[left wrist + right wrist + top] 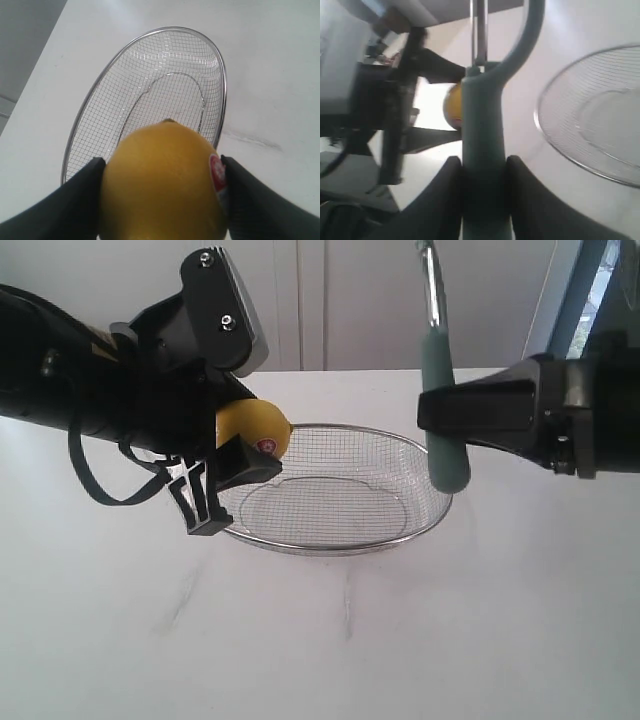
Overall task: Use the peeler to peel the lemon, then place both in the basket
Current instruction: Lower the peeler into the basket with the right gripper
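White veined table (320,640) holds basket (330,551), pale wall (330,300) behind.

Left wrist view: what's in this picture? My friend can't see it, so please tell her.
A yellow lemon with a small red-and-white sticker fills the foreground, squeezed between the two black fingers of the left pincer. Beyond it, an empty silver wire basket sits on a white table.

The table (320,640) was white and smooth, with a few faint grey streaks (347,605) noted on its surface. Behind it stood a pale panelled wall (340,300) with vertical seams. A blue-grey window frame (578,290) showed at the far upper right of the exterior view, its detail unclear.
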`<state>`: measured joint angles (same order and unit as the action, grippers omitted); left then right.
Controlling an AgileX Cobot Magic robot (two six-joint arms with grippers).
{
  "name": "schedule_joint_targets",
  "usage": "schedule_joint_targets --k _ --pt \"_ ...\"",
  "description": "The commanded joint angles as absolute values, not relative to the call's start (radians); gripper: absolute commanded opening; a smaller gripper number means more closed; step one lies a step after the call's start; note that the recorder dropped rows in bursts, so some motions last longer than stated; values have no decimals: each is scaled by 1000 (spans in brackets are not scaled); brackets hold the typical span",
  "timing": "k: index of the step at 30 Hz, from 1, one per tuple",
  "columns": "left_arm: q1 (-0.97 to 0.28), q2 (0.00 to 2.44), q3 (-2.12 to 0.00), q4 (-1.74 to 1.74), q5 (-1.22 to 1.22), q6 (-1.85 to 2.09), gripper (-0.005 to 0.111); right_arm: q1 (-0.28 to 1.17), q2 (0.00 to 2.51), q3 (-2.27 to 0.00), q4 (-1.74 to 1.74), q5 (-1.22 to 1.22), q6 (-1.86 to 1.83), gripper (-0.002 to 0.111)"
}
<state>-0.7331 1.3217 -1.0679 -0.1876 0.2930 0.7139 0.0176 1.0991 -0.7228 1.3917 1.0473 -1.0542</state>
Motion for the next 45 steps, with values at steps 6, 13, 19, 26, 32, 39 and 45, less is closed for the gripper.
schedule_joint_targets --k 6,13,19,26,32,39,45 --pt "-740 1317 -1067 -199 307 708 0 8 1111 -773 1206 838 -911 0" --pt "-740 1317 -1067 -199 308 695 0 12 1196 -893 976 768 -758 0" --pt "-740 1317 -1067 -199 308 693 0 72 1318 -1014 639 738 -572 0" --pt "-740 1317 -1067 -199 312 681 0 199 1464 -1121 465 708 -468 0" --pt "-740 1317 -1067 -199 315 681 0 270 1585 -1167 446 605 -515 0" --pt "-740 1317 -1067 -199 293 681 0 307 1684 -1167 448 448 -606 0" --pt "-740 1317 -1067 -199 302 672 0 329 1749 -1167 450 420 -659 0"
